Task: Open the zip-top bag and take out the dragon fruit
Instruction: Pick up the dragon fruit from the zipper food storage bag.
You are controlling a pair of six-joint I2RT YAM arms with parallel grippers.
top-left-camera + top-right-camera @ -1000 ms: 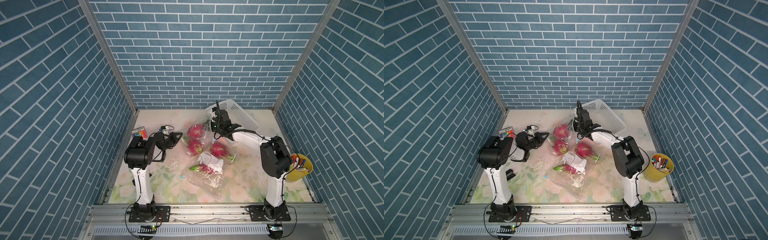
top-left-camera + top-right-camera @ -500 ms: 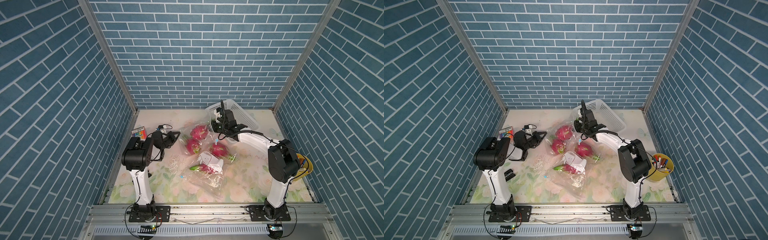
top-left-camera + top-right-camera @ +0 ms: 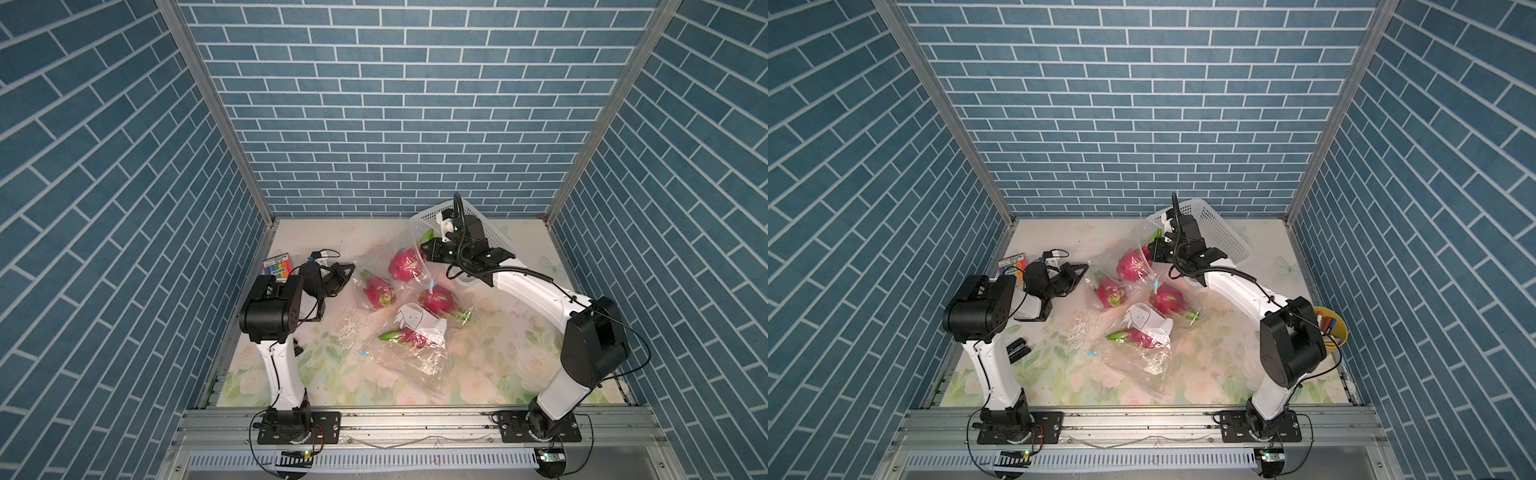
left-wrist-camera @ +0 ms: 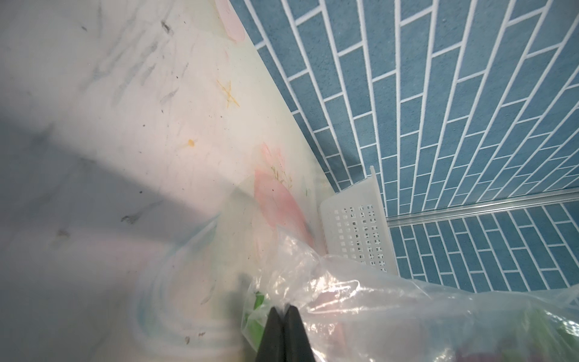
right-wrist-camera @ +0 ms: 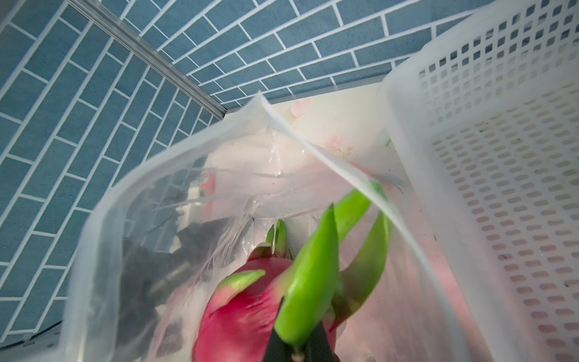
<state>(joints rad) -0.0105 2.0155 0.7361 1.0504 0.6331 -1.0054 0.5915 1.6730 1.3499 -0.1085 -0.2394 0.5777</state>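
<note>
Most of the work looks done. On the desk (image 3: 498, 365), just beside the white basket (image 3: 498, 237) at the desk's 1 o'clock, the zip-top bag (image 3: 388, 272) stands with its mouth gaping, so the opening step seems finished. What remains is the extraction. In the right wrist view the bag's rim arcs around the dragon fruit (image 5: 247, 316), which sits inside the mouth, not yet clear of the plastic. A second fruit (image 3: 379, 292) lies deeper, toward 7 o'clock, in what appears to be the same bag. The right gripper (image 5: 296, 348), reaching in from the bag's 3 o'clock side, is clenched on one of the dragon fruit's green leaf tips. The left gripper (image 4: 284, 316), at the bag's 9 o'clock, is pinched tight on a fold of the film, apparently anchoring it.
</note>
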